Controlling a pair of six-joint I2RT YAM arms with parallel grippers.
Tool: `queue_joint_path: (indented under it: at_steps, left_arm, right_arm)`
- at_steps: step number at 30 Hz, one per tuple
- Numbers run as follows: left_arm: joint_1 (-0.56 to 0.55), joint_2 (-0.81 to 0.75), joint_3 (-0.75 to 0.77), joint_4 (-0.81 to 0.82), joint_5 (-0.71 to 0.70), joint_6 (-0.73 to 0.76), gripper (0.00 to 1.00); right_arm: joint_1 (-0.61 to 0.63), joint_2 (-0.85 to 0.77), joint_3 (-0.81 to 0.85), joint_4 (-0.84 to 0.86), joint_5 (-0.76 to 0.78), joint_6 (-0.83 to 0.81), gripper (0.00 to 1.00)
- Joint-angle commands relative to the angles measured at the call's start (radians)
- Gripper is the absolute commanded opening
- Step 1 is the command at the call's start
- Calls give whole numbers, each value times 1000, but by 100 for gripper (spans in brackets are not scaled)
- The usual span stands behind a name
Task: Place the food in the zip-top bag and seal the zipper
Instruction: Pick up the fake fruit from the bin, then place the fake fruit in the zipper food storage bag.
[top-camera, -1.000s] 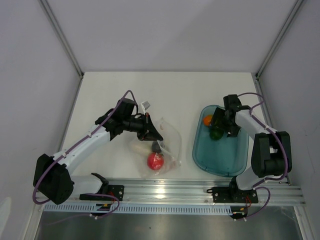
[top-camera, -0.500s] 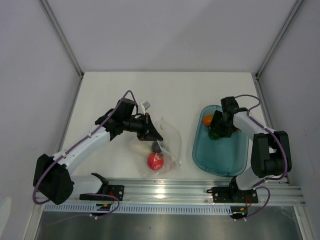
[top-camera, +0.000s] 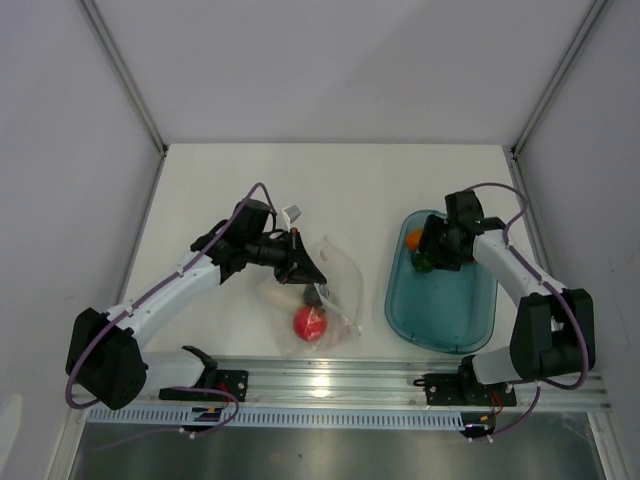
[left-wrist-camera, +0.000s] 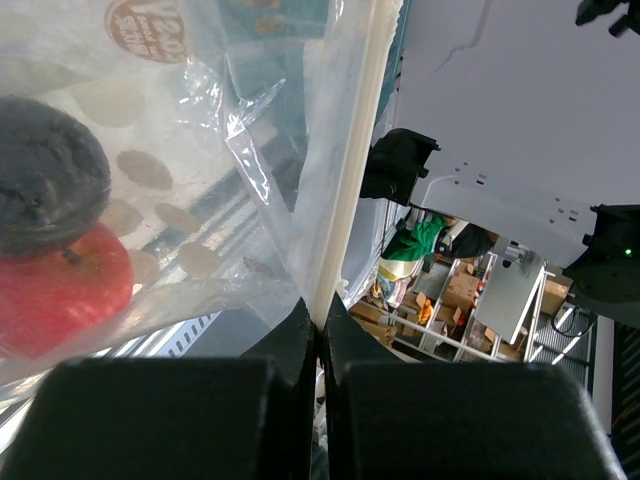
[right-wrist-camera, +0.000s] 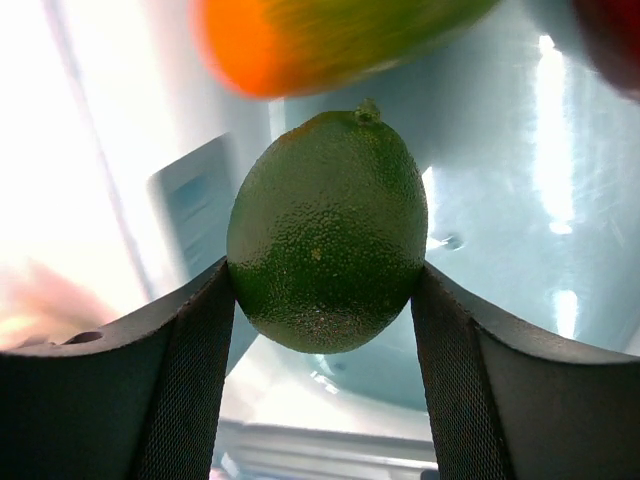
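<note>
The clear zip-top bag (top-camera: 325, 290) lies at centre left with a red tomato (top-camera: 310, 322), a dark purple piece (top-camera: 313, 294) and a white radish (top-camera: 277, 296) in it. My left gripper (top-camera: 305, 268) is shut on the bag's mouth edge; in the left wrist view the zipper strip (left-wrist-camera: 345, 170) runs up from my closed fingertips (left-wrist-camera: 296, 335), with the tomato (left-wrist-camera: 60, 295) and the dark piece (left-wrist-camera: 45, 185) behind the plastic. My right gripper (top-camera: 428, 262) is shut on a green lime (right-wrist-camera: 328, 232) just above the teal tray (top-camera: 440, 318). An orange-yellow piece (top-camera: 414, 239) lies in the tray.
The teal tray stands at the right, close to the right arm's base. A small white tag (top-camera: 292, 211) hangs by my left wrist. Metal rails (top-camera: 400, 385) run along the near edge. White walls close in left, right and back.
My right gripper has shifted slightly within the tray and now has the green lime between its fingers. The left gripper and bag have not moved.
</note>
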Motion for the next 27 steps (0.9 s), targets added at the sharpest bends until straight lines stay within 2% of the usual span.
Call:
queue_joint_path:
  at_steps: [1, 4, 9, 15, 17, 26, 27]
  left_arm:
    - [5, -6, 7, 41, 27, -7, 1]
    - [8, 14, 22, 44, 38, 4, 1]
    - [15, 57, 105, -51, 35, 75, 0]
    - [15, 42, 36, 38, 60, 3, 1]
    - [15, 40, 36, 35, 53, 0, 1]
    - [15, -23, -16, 84, 20, -66, 1]
    - [14, -24, -18, 95, 26, -72, 1]
  right_arm:
    - [22, -110, 52, -9, -80, -20, 0]
    - [48, -162, 75, 32, -193, -52, 0]
    - [116, -263, 97, 130, -386, -74, 0]
    - [214, -271, 101, 261, -594, -42, 0]
    - [257, -254, 103, 278, -638, -43, 4]
    - [386, -214, 106, 224, -646, -95, 9]
    - [388, -211, 106, 221, -654, -97, 15]
